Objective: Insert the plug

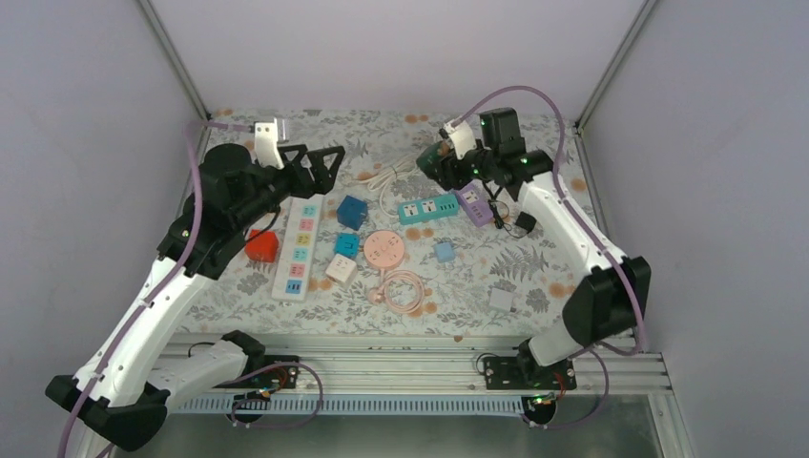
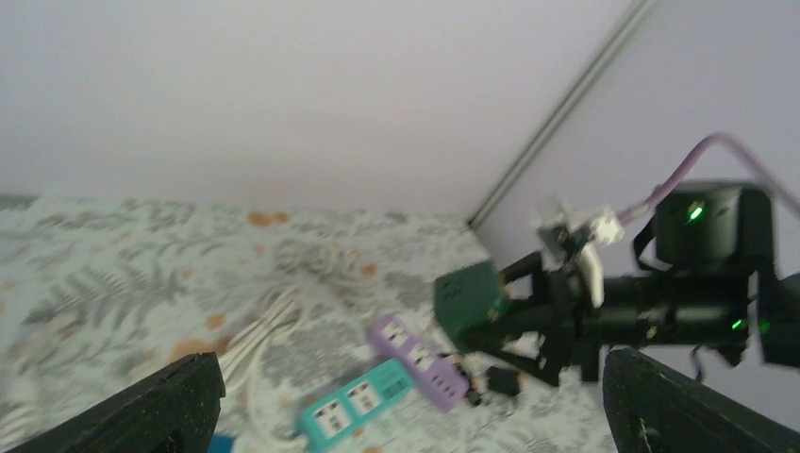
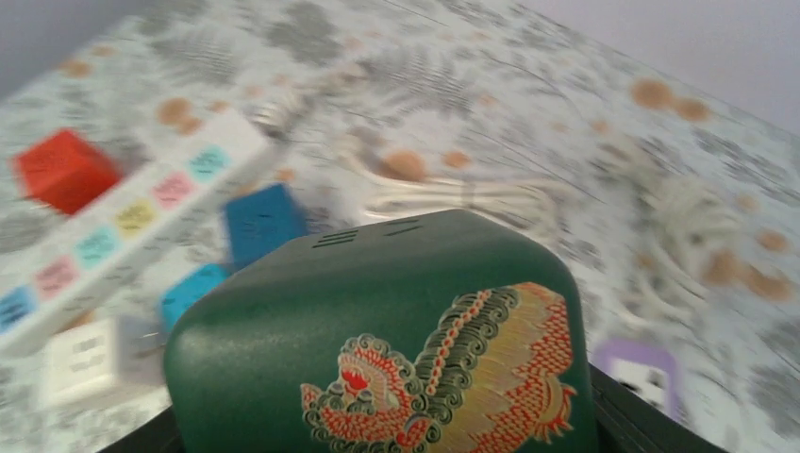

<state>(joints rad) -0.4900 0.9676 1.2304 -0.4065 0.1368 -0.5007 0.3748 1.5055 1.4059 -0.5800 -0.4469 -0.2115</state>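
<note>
My right gripper [image 1: 434, 164] is shut on a dark green cube adapter [image 3: 387, 340] with a red and gold dragon print, held above the table at the back. The cube also shows in the left wrist view [image 2: 472, 300]. A teal power strip [image 1: 428, 208] and a purple power strip [image 1: 474, 203] lie just below it; both also show in the left wrist view, the teal strip [image 2: 357, 404] beside the purple strip [image 2: 422, 363]. My left gripper [image 1: 322, 168] is open and empty, raised above the long white power strip [image 1: 298, 247].
On the patterned cloth lie a red cube [image 1: 261, 245], a dark blue cube [image 1: 351, 211], smaller blue [image 1: 346, 245] and white [image 1: 341, 268] adapters, a pink round socket [image 1: 383, 249] with a coiled cord [image 1: 402, 289], and white cables [image 1: 382, 177]. Walls close in at the back and sides.
</note>
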